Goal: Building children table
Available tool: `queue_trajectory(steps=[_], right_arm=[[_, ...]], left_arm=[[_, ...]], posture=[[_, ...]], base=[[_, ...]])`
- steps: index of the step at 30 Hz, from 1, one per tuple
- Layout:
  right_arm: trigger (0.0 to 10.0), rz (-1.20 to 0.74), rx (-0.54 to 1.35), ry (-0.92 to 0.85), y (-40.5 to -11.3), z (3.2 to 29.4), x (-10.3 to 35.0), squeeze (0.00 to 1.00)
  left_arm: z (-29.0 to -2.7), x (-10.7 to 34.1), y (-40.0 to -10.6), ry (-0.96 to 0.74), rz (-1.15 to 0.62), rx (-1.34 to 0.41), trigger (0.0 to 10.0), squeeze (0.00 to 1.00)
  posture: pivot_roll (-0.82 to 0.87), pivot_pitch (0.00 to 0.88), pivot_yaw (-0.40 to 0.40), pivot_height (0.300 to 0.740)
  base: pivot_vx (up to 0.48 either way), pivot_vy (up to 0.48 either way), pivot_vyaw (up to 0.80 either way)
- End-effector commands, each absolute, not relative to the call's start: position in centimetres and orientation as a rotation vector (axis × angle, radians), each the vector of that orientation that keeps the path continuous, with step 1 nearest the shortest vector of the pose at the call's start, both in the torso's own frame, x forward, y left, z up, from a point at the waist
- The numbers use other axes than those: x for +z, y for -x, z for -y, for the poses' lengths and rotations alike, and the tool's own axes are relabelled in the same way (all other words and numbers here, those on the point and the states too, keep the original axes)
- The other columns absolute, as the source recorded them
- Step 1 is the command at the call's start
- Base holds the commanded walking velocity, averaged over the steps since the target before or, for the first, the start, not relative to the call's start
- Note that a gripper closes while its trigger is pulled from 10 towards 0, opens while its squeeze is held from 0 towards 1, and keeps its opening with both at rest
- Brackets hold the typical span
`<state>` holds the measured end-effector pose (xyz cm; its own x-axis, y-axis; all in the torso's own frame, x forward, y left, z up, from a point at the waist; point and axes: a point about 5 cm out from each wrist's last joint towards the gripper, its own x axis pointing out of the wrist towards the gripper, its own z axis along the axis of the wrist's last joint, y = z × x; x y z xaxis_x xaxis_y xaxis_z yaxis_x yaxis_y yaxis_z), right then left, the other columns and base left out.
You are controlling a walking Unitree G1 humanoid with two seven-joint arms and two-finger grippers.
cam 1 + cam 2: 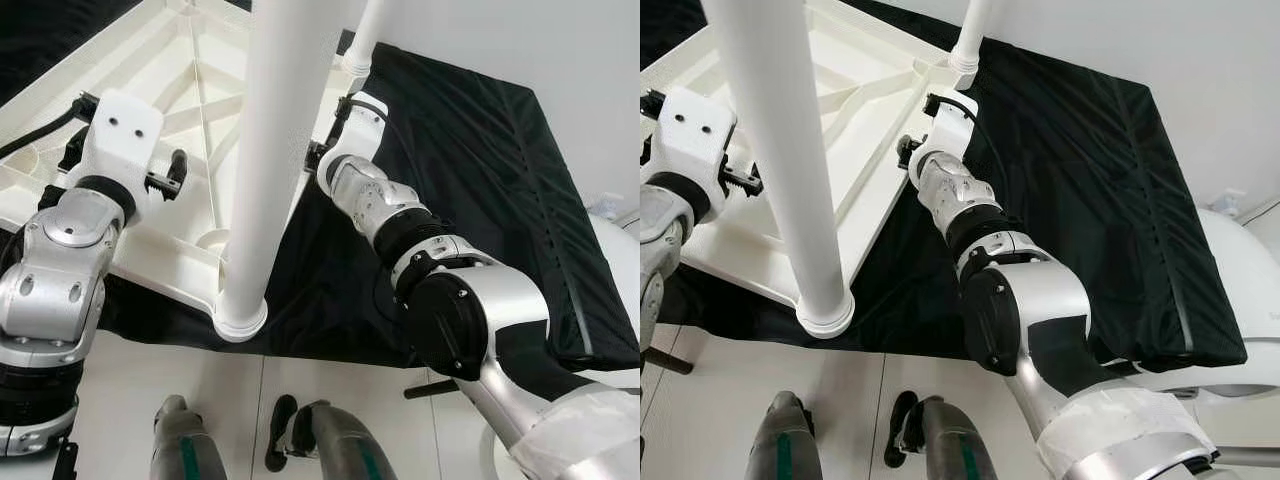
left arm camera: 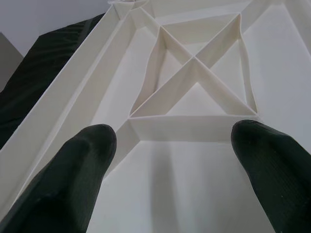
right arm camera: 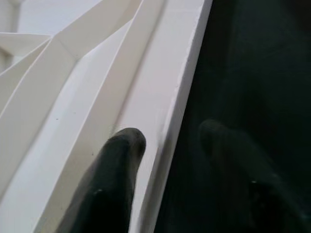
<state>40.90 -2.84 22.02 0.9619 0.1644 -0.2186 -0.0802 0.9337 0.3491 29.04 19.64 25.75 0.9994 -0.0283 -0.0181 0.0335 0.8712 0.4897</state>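
Note:
The white children's table top [image 1: 190, 80] lies upside down on a black cloth [image 1: 480, 170], ribbed underside up. Two white legs stand on it: a near one [image 1: 275, 150] at the front corner and a far one [image 1: 970, 35] at the back corner. My left gripper [image 2: 172, 133] hovers open over the crossed ribs [image 2: 194, 60], holding nothing. My right gripper [image 3: 170, 133] is open at the table's side rim [image 3: 187, 73], with one finger [image 3: 124, 145] over the white inner side and the other over the cloth.
The cloth-covered surface [image 1: 1110, 200] stretches to the right and ends at a front edge. Below it are white floor tiles, my own legs [image 1: 180, 440] and a dark foot [image 1: 280, 430]. A white rounded object [image 1: 1240, 240] sits at the far right.

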Motion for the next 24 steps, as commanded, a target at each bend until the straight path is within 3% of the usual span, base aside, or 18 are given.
queue_trajectory(steps=[1, 4, 5, 24], right_arm=[[9.0, -0.298, 0.095, -0.323, -40.9, 3.6, 20.8, 0.00], [9.0, -0.304, 0.101, -0.317, -40.8, 3.6, 20.7, 0.00], [10.0, -0.310, 0.105, -0.315, -40.8, 3.5, 20.5, 0.00], [10.0, -0.436, 0.081, -0.378, -40.1, 3.6, 17.8, 0.00]], left_arm=[[-19.4, 26.0, -28.7, -0.511, 0.008, -0.017, 10.0, 0.00], [-19.3, 26.0, -28.6, -0.515, 0.009, -0.017, 10.0, 0.00], [-19.4, 26.1, -28.6, -0.516, 0.012, -0.016, 10.0, 0.00], [-19.5, 26.6, -28.3, -0.517, 0.022, -0.006, 10.0, 0.00]], posture=[[0.26, 0.079, -0.245, 0.740], [0.26, 0.079, -0.245, 0.740], [0.26, 0.080, -0.246, 0.740], [0.26, 0.099, -0.245, 0.740]], base=[[0.000, 0.000, 0.00], [0.000, 0.000, 0.00], [0.000, 0.000, 0.00], [0.000, 0.000, 0.00]])
